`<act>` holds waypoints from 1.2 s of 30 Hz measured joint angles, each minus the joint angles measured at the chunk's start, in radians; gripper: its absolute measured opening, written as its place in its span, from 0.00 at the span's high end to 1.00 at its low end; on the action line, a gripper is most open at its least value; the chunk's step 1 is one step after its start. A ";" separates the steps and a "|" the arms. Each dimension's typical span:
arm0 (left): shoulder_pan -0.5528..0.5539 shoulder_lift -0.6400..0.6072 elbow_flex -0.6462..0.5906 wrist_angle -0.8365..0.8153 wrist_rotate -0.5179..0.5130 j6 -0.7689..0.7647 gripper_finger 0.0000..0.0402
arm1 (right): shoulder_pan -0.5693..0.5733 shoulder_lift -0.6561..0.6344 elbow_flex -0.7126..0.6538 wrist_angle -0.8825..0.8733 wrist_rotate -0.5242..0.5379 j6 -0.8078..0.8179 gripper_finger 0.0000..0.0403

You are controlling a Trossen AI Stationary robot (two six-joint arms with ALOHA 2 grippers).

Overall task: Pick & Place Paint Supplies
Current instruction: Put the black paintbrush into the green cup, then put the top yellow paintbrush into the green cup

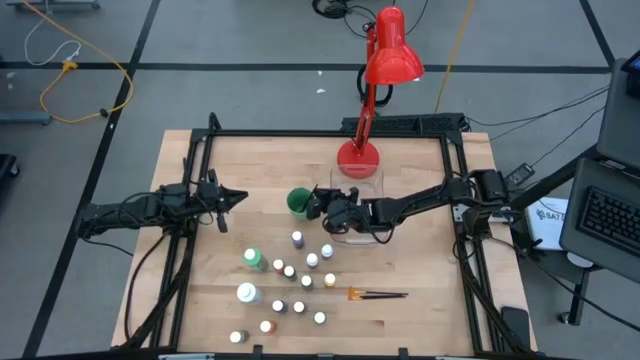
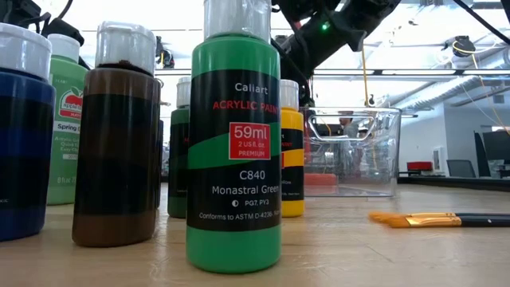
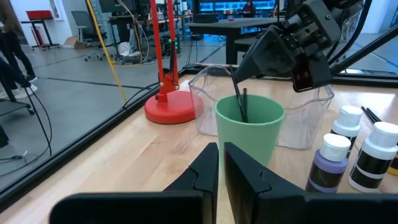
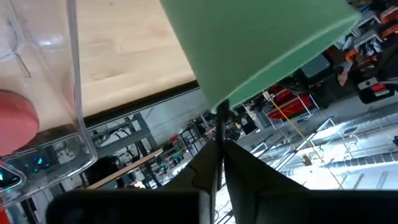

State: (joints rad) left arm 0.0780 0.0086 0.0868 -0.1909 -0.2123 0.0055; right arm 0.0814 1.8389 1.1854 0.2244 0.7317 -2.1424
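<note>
The right claw (image 1: 318, 204) is hovering at the rim of the green cup (image 1: 298, 201), reaching in from the clear bin (image 1: 355, 232) side. In the left wrist view it is pinching the top of a thin dark brush (image 3: 240, 102), and the lower end of the brush is standing down inside the cup; its fingers are pressed together on that slim handle. A second dark handle seems to be leaning in the cup beside it, though I cannot be sure.

Behind the right claw the base of the red lamp (image 1: 358, 157) is sitting on the worktop (image 1: 420, 270). The clear bin is lying directly under that arm's wrist, just beside the cup.

The left claw (image 1: 240, 197) is waiting well off to the far side of the cup from the right claw, its fingers closed together and holding nothing.

The small white-capped paint bottles (image 1: 300, 272) are standing in a loose cluster on the near side of the cup, closer to the front edge of the worktop, with two larger bottles (image 1: 250, 275) at the cluster's left. Two orange-tipped brushes (image 1: 377, 294) are lying flat just beside the cluster, under the right arm's side, apart from both claws.
</note>
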 joint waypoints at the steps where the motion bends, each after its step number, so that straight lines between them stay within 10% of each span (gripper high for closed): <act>1: 0.000 0.000 0.000 0.000 0.000 0.000 0.94 | 0.000 0.000 0.000 0.007 0.000 0.002 0.92; 15: 0.000 0.000 0.000 0.001 0.000 0.016 0.94 | 0.080 -0.090 0.118 0.343 -0.035 0.249 0.83; 19: 0.000 0.000 0.000 0.002 0.001 0.016 0.94 | 0.117 -0.282 0.116 0.338 -0.161 0.659 0.86; 27: 0.000 0.000 0.000 0.021 0.000 0.016 0.94 | 0.022 -0.712 0.117 -0.203 -0.455 1.789 0.91; 36: 0.000 0.000 0.000 0.031 0.000 0.043 0.94 | 0.167 -0.919 -0.063 -0.475 -0.625 2.094 0.96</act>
State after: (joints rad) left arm 0.0782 0.0086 0.0868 -0.1596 -0.2119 0.0486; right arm 0.2485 0.9198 1.1227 -0.2504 0.1066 -0.0485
